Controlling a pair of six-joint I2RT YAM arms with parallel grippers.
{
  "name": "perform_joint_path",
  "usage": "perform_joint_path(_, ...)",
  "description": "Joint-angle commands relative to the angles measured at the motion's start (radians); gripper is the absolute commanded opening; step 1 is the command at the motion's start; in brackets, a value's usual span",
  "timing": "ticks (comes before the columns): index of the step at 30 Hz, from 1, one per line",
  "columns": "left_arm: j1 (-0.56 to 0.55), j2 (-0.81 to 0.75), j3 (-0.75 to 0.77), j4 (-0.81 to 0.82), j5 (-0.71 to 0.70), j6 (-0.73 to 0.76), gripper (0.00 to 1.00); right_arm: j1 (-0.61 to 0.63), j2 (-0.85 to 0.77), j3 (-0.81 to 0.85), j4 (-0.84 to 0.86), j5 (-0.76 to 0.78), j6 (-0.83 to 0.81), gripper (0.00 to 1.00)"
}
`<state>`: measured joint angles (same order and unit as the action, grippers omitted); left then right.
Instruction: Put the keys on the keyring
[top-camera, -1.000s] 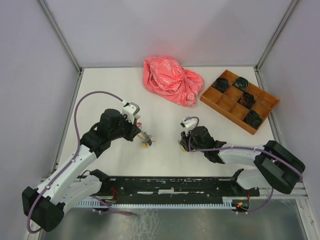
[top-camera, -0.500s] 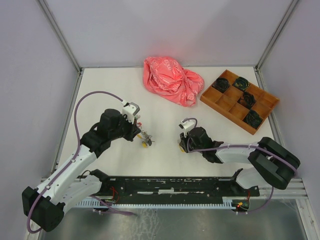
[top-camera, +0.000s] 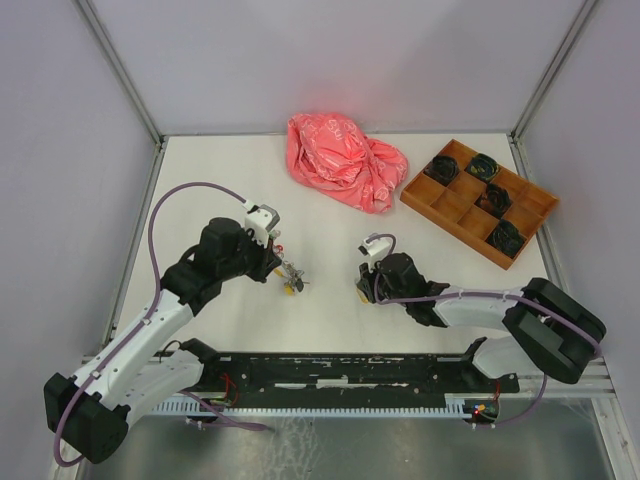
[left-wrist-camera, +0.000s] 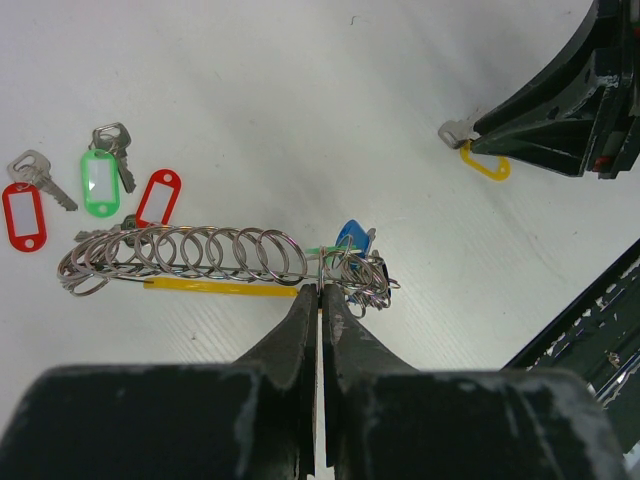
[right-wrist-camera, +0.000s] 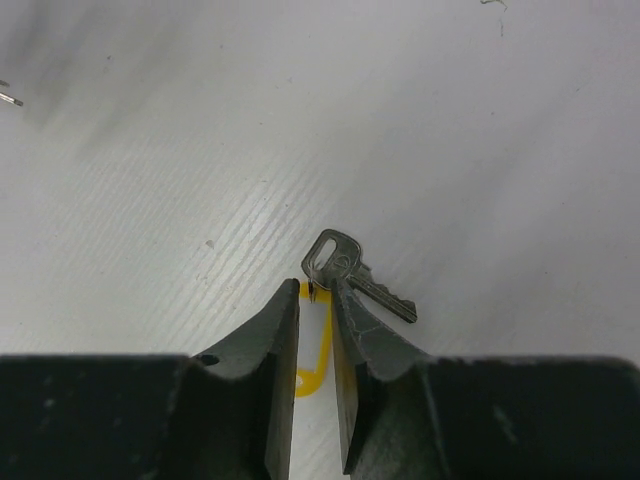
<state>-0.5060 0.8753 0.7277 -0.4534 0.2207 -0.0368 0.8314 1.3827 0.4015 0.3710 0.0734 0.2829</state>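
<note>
Left gripper (left-wrist-camera: 321, 292): the black, tapered jaws were pressed flat together, pinching the keyring wire at their tips.
Keyring (left-wrist-camera: 215, 287): a thin silver wire hoop, seen almost edge-on, lay straight ahead of the left jaws, with a smooth yellow sleeve running leftward from the pinch.
Small loops (left-wrist-camera: 215, 252): fine silver rings were strung in a row along the wire left of the pinch, with a tighter tangle just right of it.
Blue tag (left-wrist-camera: 350, 236): glossy plastic, just beyond the left jaws' tips, within that tangle.
Loose keys: a red-tagged key (left-wrist-camera: 24, 213) and a green-tagged key (left-wrist-camera: 100, 180) lay far left of the left jaws, and a second red tag (left-wrist-camera: 158, 197) lay just beyond the loops.
Right gripper (right-wrist-camera: 316, 300): the jaws stood narrow, flanking the yellow tag; whether they pressed it could not be told.
Yellow tag (right-wrist-camera: 318, 350): an oblong plastic loop lay between the right jaws.
Silver key (right-wrist-camera: 345, 265): flat metal with a rounded, holed head, just ahead of the right jaws' tips, its toothed blade pointing right.
Tabletop (right-wrist-camera: 150, 150): white, matte and finely ridged.
</note>
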Motion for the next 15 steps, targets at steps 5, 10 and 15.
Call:
perform_joint_path(5, 0.005, 0.001, 0.013, 0.070, 0.031, -0.002, 0.03, 0.005, -0.022, 0.023, 0.024, 0.022, -0.011, 0.27)
perform_joint_path(10, 0.005, -0.003, 0.012, 0.070, 0.029, -0.002, 0.03, 0.005, 0.010, 0.034, 0.029, 0.021, -0.014, 0.26)
perform_joint_path(15, 0.005, -0.001, 0.012, 0.069, 0.031, -0.002, 0.03, 0.005, 0.036, 0.044, 0.043, 0.007, -0.012, 0.25)
